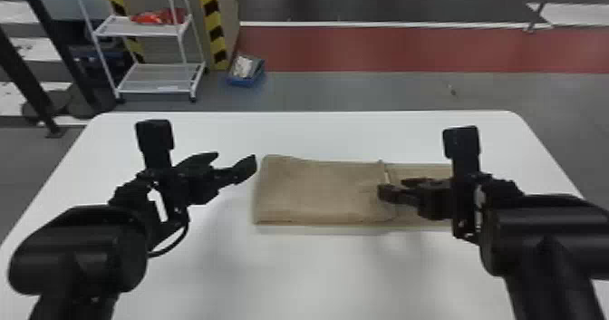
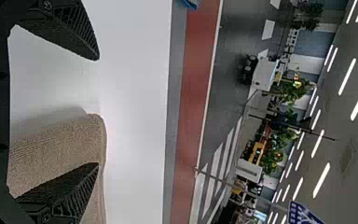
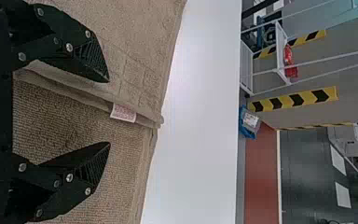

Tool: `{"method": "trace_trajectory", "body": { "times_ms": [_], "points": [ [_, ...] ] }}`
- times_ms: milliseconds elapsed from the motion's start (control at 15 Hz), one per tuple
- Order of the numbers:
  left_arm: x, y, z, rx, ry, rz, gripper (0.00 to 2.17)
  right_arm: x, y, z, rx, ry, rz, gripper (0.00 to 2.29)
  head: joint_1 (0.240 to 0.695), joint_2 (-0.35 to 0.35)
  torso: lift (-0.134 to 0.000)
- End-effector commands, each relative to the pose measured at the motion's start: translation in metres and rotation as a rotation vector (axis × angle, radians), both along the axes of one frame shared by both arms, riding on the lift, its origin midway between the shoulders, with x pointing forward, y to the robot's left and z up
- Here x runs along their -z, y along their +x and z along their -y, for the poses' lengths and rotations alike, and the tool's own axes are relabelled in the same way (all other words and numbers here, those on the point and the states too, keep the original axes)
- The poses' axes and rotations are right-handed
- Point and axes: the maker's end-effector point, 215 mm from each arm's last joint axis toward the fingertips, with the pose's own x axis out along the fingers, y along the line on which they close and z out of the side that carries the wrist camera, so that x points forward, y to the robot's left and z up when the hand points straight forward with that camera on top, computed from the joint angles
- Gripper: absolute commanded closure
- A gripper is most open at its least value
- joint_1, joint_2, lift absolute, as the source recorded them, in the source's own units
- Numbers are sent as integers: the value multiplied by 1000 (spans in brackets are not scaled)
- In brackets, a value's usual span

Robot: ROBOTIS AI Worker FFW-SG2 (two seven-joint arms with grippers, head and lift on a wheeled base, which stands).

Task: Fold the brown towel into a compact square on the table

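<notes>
In the head view, the left arm (image 1: 77,251) is slanting in from eight o'clock, and its left gripper (image 1: 235,156) is pointing toward two o'clock. A black cable (image 1: 174,246) is looping below its wrist, and a dark block (image 1: 154,138) is standing up toward twelve. The right arm (image 1: 543,237) is slanting in from four o'clock, and its right gripper (image 1: 391,187) is aiming toward nine, with a matching block (image 1: 461,144) rising toward twelve. In the left wrist view, the left gripper (image 2: 99,112) is holding its ridged fingers wide apart. In the right wrist view, the right gripper (image 3: 109,112) is spreading its two fingers, their tips standing apart.
</notes>
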Motion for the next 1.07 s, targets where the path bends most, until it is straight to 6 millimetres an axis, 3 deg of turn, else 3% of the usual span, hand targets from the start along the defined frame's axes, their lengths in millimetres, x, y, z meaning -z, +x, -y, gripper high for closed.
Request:
{"method": "trace_trajectory", "body": {
  "times_ms": [0, 133, 533, 867, 1000],
  "points": [
    [0, 0, 0, 2, -2, 1, 87, 3, 2, -3, -5, 2, -9, 508, 695, 12, -124],
    [-2, -1, 1, 4, -6, 3, 87, 4, 3, -4, -6, 7, -14, 670, 695, 14, -124],
    [-7, 0, 5, 11, -6, 11, 87, 2, 7, -6, -9, 15, -12, 691, 695, 14, -124],
    [-7, -1, 6, 14, -7, 11, 87, 7, 0, -9, -9, 32, -57, 1237, 695, 14, -124],
    [-6, -1, 5, 11, -9, 10, 87, 4, 0, -10, -10, 36, -59, 1301, 695, 15, -124]
  ]
}}
